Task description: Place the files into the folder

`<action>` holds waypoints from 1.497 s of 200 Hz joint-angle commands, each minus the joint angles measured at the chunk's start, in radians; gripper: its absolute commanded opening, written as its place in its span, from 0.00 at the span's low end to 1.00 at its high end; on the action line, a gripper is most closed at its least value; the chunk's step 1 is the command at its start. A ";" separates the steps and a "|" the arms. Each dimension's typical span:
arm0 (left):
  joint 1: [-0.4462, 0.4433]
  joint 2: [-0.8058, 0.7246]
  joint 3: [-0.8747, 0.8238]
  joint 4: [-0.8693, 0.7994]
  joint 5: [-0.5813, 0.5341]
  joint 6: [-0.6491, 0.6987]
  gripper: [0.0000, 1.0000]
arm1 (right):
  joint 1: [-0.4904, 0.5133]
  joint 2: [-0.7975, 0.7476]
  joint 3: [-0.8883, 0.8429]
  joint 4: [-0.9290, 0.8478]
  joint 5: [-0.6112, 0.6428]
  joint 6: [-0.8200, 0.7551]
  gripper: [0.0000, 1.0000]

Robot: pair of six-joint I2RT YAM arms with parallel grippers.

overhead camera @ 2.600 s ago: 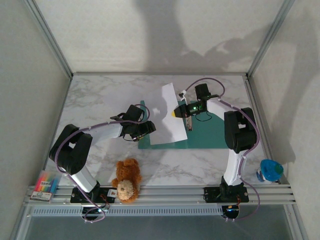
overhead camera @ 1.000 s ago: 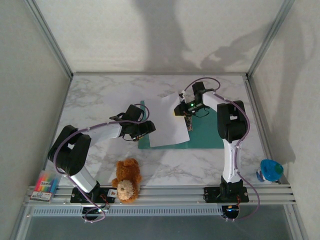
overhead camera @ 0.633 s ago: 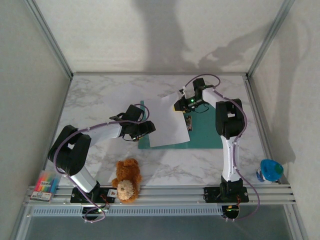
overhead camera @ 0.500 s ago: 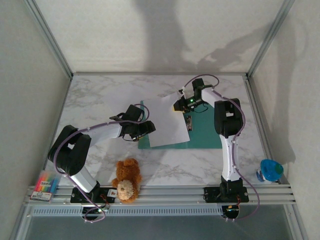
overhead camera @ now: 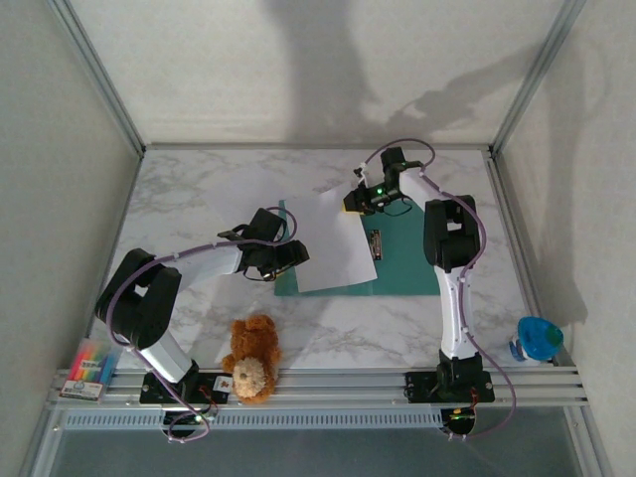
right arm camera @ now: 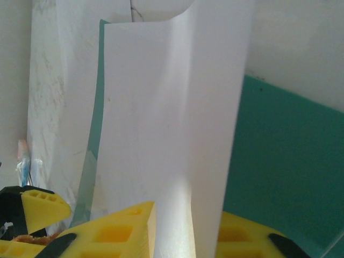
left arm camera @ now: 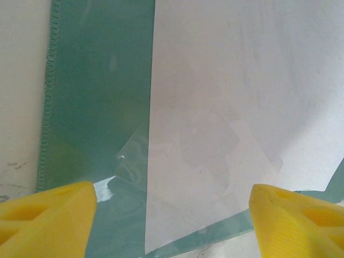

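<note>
The files (overhead camera: 328, 243) show as a white sheet lying across the left part of the folder (overhead camera: 412, 260). The sheet's long axis runs from the folder's far edge toward its near edge, slightly slanted and crosswise to the folder's own length. The far end of the sheet stands between the closing yellow fingers (right arm camera: 126, 223) of the right gripper (overhead camera: 359, 198), at the folder's far edge, and the paper curves upward there. The left gripper (overhead camera: 285, 256) hovers at the folder's left edge, its jaws spread wide over the sheet's near-left corner. A teddy bear (overhead camera: 250, 360) sits well clear of the folder's near side.
</note>
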State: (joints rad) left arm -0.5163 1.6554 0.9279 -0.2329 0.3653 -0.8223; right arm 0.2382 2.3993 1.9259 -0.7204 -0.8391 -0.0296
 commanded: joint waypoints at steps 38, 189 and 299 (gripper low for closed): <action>-0.008 -0.003 -0.009 -0.019 -0.019 -0.003 0.75 | -0.003 0.002 0.024 -0.014 -0.012 0.008 0.09; -0.009 -0.031 -0.031 -0.013 -0.019 -0.002 0.75 | -0.032 -0.166 -0.195 0.251 -0.013 0.165 0.00; -0.009 -0.033 -0.032 -0.013 -0.019 -0.001 0.76 | -0.030 -0.214 -0.345 0.355 -0.048 0.175 0.00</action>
State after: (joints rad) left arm -0.5182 1.6482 0.9016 -0.2329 0.3653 -0.8223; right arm 0.2073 2.2406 1.6058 -0.4118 -0.8619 0.1284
